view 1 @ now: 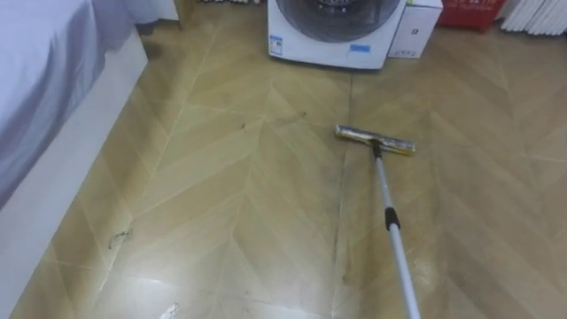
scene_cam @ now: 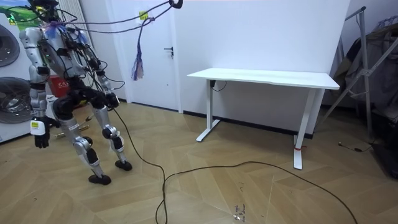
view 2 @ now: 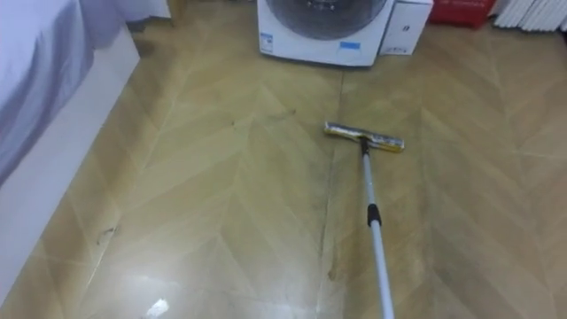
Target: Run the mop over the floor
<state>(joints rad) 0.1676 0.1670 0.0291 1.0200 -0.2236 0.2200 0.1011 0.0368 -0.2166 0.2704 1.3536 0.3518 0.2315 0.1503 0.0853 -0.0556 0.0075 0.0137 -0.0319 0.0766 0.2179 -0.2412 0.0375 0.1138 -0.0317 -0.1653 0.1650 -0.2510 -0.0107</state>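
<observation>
Hanging by thigh, left hand [scene_cam: 40,138]; right hand [scene_cam: 112,99] at waist, perhaps on pole end. How far either is closed, cannot tell. Mop [view 1: 376,140] head flat on floor [view 1: 221,195] near washing machine [view 1: 332,35]. Beside it dark streaks [view 1: 342,204]; most mopping likely left.

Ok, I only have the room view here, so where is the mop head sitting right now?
Observer: The mop head lies flat on the wooden floor ahead of the robot, short of the white washing machine and not touching it.
Operator: Which way does the pole run?
Observer: The pole runs from the head back to the left eye view's lower right edge.
Operator: Anything on the robot's left?
Observer: A bed with a pale sheet lines that side.
</observation>
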